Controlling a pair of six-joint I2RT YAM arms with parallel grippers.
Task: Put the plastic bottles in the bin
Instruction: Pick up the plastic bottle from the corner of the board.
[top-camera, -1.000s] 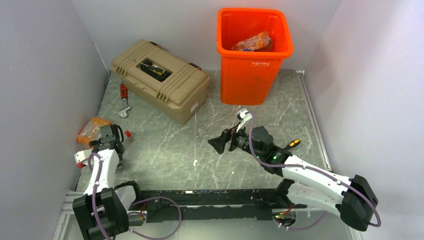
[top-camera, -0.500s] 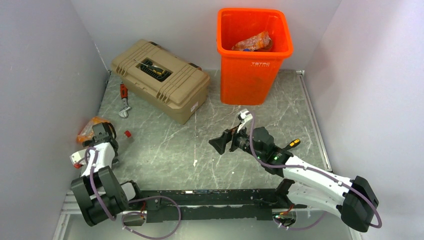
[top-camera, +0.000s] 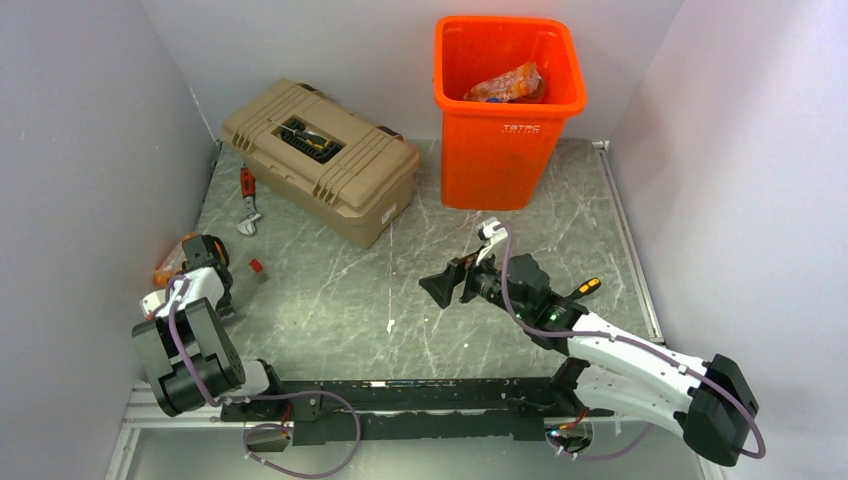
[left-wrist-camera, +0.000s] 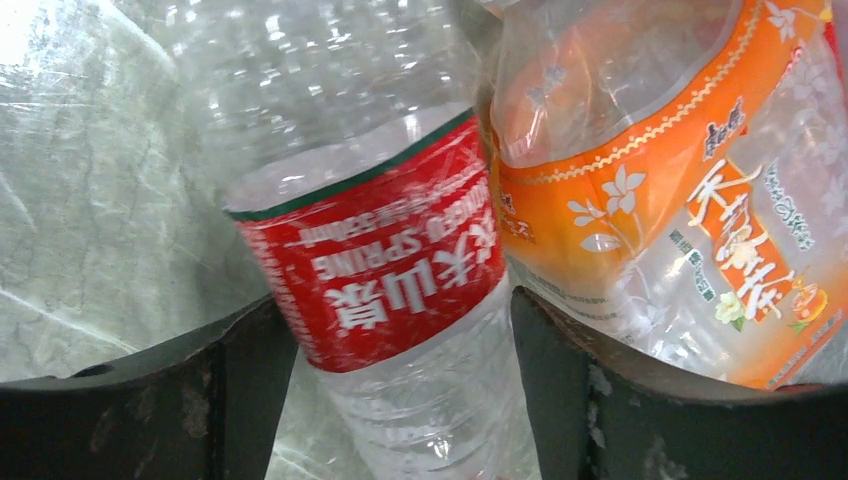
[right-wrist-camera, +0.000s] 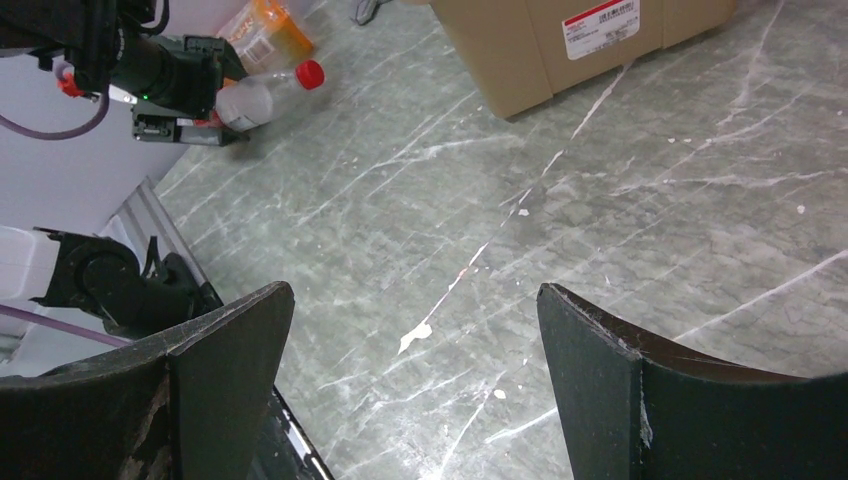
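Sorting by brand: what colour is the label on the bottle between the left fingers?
Red, white lettering, green edge; the bottle label shows best in left wrist view.

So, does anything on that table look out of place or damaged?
Nothing spilled. A red-handled wrench lies loose on the table beside the tan toolbox rather than inside it, and the orange-labelled bottle by the left wall looks crushed, lying right next to the red-labelled water bottle.
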